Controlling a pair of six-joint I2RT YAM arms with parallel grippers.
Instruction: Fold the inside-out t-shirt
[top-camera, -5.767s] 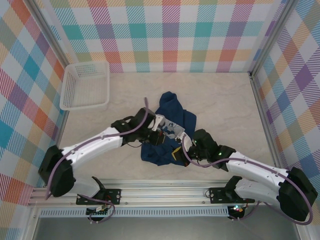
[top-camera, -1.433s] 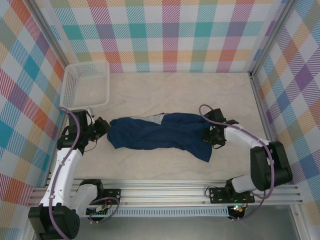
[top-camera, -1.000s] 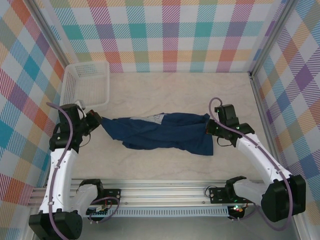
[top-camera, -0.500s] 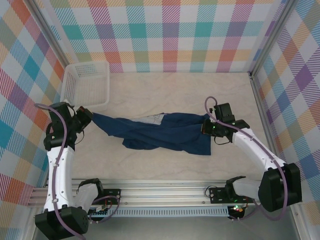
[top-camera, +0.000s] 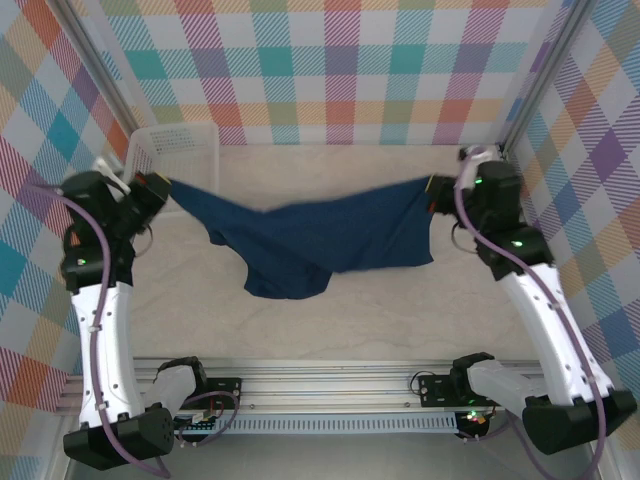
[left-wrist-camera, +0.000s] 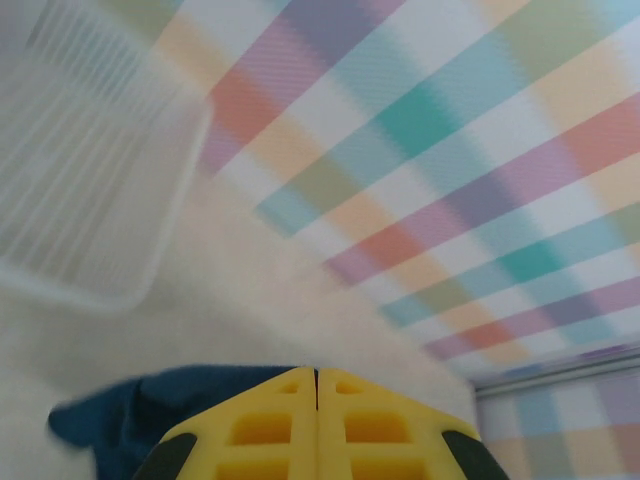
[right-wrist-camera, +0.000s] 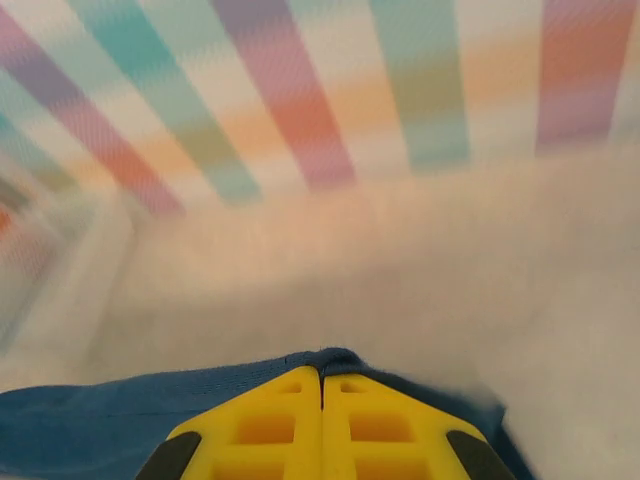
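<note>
Jaws of the left gripper and right gripper are pinched onto opposite ends of the t-shirt, strung between them over the table, middle sagging (zero folds yet, I'd say).

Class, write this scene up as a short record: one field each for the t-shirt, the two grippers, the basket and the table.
t-shirt: dark blue, held up and stretched wide, middle sagging toward the table
left gripper: fingers shut on the t-shirt's left end, close to the basket
right gripper: fingers shut on the t-shirt's right end
basket: white plastic, far left corner of the table
table: pale marbled top
</note>
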